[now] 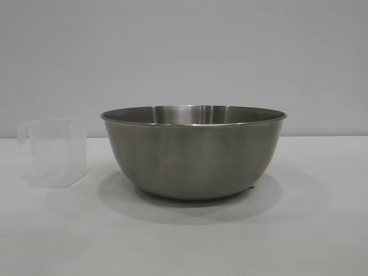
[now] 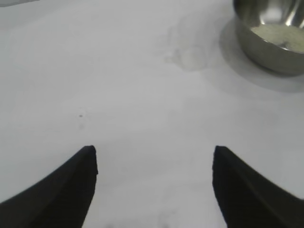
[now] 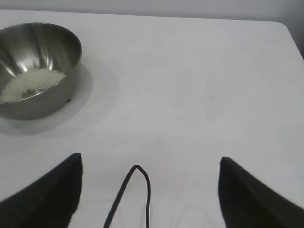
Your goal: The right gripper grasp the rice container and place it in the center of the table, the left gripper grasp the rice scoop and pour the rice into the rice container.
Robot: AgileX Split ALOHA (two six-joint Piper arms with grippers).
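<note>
From the exterior view, the rice container (image 1: 194, 152) stands upright in the middle of the table (image 1: 322, 230), and the rice scoop (image 1: 56, 150) stands upright just beside it on the left, apart from it and apparently empty. Neither arm shows here.

In the left wrist view, the left gripper (image 2: 154, 166) hangs over bare tabletop with its fingers spread wide and nothing between them. The bowl sits far off to the right, a pale heap of rice (image 2: 280, 37) lying in its bottom. The clear cup shows only as a faint pale shape near the bowl's left, too faint to read its handle.

In the right wrist view, the right gripper (image 3: 149, 171) also stands wide and empty over the near table, a loop of black cable (image 3: 137, 190) between the fingers. The bowl lies far left, grains heaped inside.

Judging by this, placing and pouring look done, so the step in hand is likely pulling clear. To do it well, both arms should stay well away from bowl and cup, keep their fingers spread, and avoid sweeping sideways near the light cup, which would tip easily.
</note>
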